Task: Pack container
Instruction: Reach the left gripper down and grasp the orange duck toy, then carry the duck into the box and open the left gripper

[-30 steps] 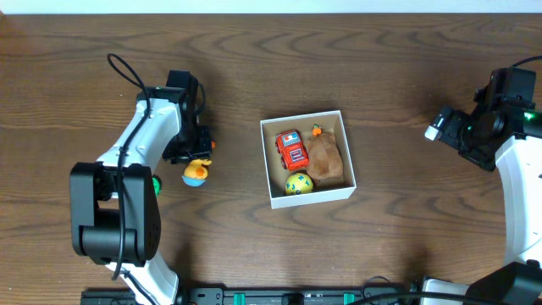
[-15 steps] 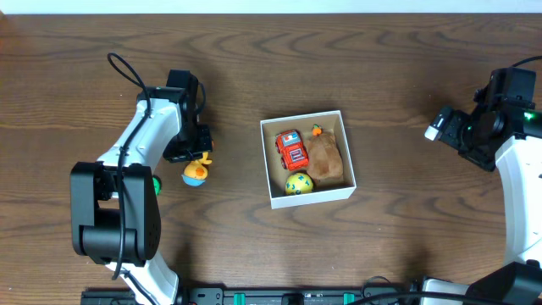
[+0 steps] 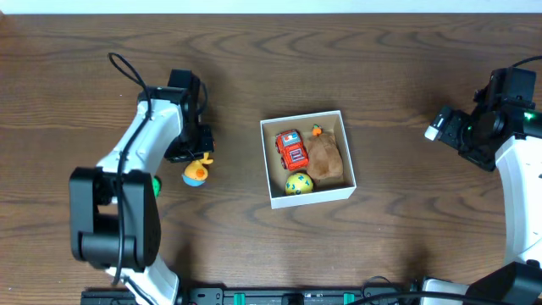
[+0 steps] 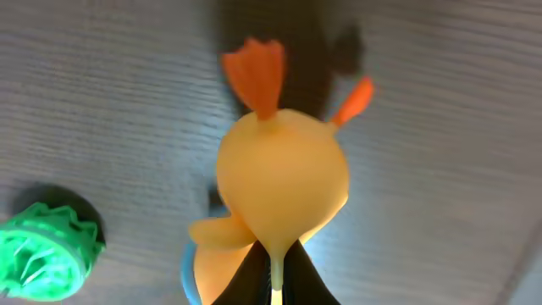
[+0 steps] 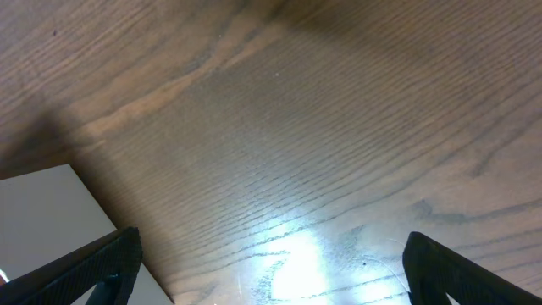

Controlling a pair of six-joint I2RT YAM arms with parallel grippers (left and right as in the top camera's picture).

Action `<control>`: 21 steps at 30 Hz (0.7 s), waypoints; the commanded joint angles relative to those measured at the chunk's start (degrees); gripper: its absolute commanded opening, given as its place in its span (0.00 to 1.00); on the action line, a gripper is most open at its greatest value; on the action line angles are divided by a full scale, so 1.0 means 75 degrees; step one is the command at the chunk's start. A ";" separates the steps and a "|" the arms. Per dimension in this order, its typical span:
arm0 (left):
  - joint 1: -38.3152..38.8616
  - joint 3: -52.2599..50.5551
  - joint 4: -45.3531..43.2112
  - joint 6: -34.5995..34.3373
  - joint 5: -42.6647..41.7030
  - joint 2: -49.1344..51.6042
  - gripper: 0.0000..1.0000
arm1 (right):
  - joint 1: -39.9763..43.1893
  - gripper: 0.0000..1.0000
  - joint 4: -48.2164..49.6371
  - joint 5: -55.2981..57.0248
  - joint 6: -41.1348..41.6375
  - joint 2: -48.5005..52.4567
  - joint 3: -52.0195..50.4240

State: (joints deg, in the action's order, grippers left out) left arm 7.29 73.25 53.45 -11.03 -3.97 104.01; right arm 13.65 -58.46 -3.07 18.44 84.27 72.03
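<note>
The container (image 3: 342, 193) is a square white-walled box with a tan inside at the table's middle. In it lie a red toy car (image 3: 291, 150), a yellow ball (image 3: 298, 183), a brown toy (image 3: 326, 158) and a small orange piece (image 3: 317, 130). A yellow-orange duck toy (image 3: 196, 173) with a blue rim is left of the container. My left gripper (image 3: 196, 159) is shut on a thin part of the duck (image 4: 284, 174). My right gripper (image 3: 447, 129) is open and empty over bare table at the far right.
A green toy (image 3: 156, 182) lies by the left arm's forearm; it also shows in the left wrist view (image 4: 47, 246). A white corner of something (image 5: 51, 220) shows at the lower left of the right wrist view.
The duck and my left gripper have shifted very slightly. The right arm has not moved.
</note>
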 commanded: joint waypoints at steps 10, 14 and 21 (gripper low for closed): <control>0.3136 0.0921 -0.0309 0.0726 0.0676 -0.2562 0.06 | 0.0015 0.99 0.0020 -0.0052 -0.0038 0.0038 -0.0035; 0.4164 0.0918 -0.0656 0.0723 0.0667 -0.2393 0.06 | 0.0015 0.99 0.0020 -0.0052 -0.0038 0.0038 -0.0035; 0.5167 0.0915 -0.0880 0.0624 0.0673 -0.1466 0.06 | 0.0015 0.99 0.0003 -0.0052 -0.0038 0.0038 -0.0035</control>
State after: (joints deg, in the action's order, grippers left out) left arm 44.91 80.01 46.65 -6.15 0.19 90.11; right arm 13.65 -58.43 -3.09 18.44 84.27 72.01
